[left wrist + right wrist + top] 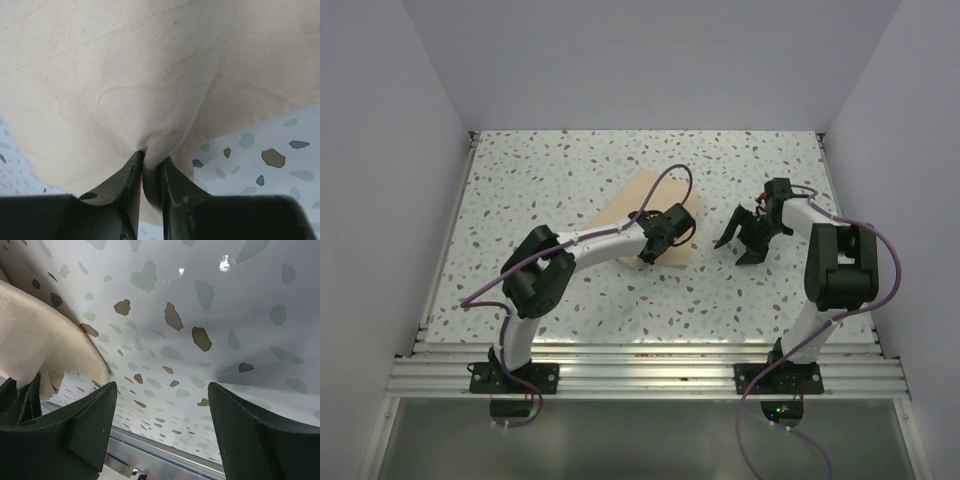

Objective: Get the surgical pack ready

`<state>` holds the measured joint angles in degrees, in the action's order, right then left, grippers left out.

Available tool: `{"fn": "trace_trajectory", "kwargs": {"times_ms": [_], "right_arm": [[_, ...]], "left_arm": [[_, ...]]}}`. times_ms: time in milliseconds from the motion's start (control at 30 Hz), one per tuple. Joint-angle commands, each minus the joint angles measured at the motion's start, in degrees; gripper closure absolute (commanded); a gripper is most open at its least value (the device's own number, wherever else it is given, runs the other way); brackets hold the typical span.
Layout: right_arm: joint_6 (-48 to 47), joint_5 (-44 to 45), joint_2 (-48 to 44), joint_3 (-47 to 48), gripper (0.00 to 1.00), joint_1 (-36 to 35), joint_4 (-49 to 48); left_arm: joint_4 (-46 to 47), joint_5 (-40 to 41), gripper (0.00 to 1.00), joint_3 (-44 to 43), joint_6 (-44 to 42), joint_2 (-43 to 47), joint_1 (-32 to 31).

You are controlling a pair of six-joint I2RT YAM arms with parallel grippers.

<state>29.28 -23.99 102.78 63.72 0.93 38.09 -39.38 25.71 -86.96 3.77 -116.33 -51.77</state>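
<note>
The surgical pack shows as a folded tan cloth [630,200] lying on the speckled table near its middle. My left gripper [677,228] is at the cloth's near edge. In the left wrist view the left gripper [151,159] is shut on a raised fold of the tan cloth [125,75], and the fabric bunches between the fingers. My right gripper [732,250] hangs to the right of the cloth, apart from it. In the right wrist view the right gripper [162,387] is open with only table between its fingers. The cloth's edge [40,340] lies off to its left.
The speckled table [570,160] is closed in by white walls at the left, back and right. An aluminium rail [640,372] runs along the near edge, where both arm bases are bolted. The same rail [165,455] shows low in the right wrist view.
</note>
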Motion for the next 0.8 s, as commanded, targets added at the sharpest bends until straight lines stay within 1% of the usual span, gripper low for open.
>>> {"fn": "trace_trajectory", "kwargs": {"times_ms": [0, 33, 100, 167, 200, 233, 267, 300, 333, 400, 433, 467, 500, 600, 767], "right_arm": [[-0.6, -2.7, -0.5, 1.3, 0.23, -0.5, -1.0], [-0.5, -3.0, -0.4, 1.6, 0.23, -2.1, -1.3], [0.2, -4.4, -0.1, 2.3, 0.23, -2.9, -2.2], [1.6, -6.3, 0.3, 3.2, 0.27, -4.5, -4.2], [2.1, -7.3, 0.7, 3.7, 0.29, -5.3, -5.0], [3.8, -9.0, 1.6, 4.0, 0.35, -6.5, -6.8], [4.8, -9.9, 2.1, 4.4, 0.39, -7.1, -8.0], [5.8, -10.7, 2.5, 4.7, 0.41, -7.7, -9.3], [7.7, -11.9, 3.5, 5.0, 0.48, -8.9, -11.2], [9.6, -12.7, 4.8, 6.5, 0.58, -10.0, -12.4], [11.9, -13.5, 6.0, 6.8, 0.65, -10.6, -14.8], [13.2, -15.0, 6.5, 6.9, 0.69, -10.9, -15.9], [14.2, -15.5, 7.1, 7.3, 0.75, -11.1, -16.7], [17.1, -16.3, 9.1, 8.4, 0.84, -12.0, -19.0], [21.3, -17.5, 10.8, 9.2, 0.9, -13.1, -23.2]], "left_arm": [[-0.5, -0.7, 0.81, -0.4, 0.4, 1.0, 1.4], [-0.6, -0.8, 0.83, -0.5, 0.4, 1.3, 1.4], [-1.1, -0.9, 0.9, -0.7, 0.3, 1.9, 1.6], [-1.1, -1.5, 0.95, -0.8, 0.1, 2.4, 1.8], [-1.1, -1.6, 0.97, -0.8, 0.0, 3.0, 1.8], [-1.1, -1.9, 0.98, -0.8, -0.1, 3.3, 1.9], [-1.2, -2.3, 1.0, -1.0, -0.2, 3.5, 1.9], [-1.2, -2.6, 1.0, -1.2, -0.2, 3.9, 2.0], [-1.3, -2.9, 1.0, -1.3, -0.3, 4.1, 2.1], [-1.4, -3.7, 1.0, -1.8, -0.3, 4.3, 2.2], [-1.4, -4.1, 1.0, -2.0, -0.3, 4.4, 2.3], [-1.4, -4.4, 1.0, -2.2, -0.3, 4.4, 2.4], [-1.2, -4.4, 1.0, -2.2, -0.3, 4.8, 2.4], [-0.9, -5.1, 1.0, -2.2, -0.2, 5.6, 2.6], [-0.4, -6.5, 1.0, -2.3, -0.3, 6.3, 2.9]]}}
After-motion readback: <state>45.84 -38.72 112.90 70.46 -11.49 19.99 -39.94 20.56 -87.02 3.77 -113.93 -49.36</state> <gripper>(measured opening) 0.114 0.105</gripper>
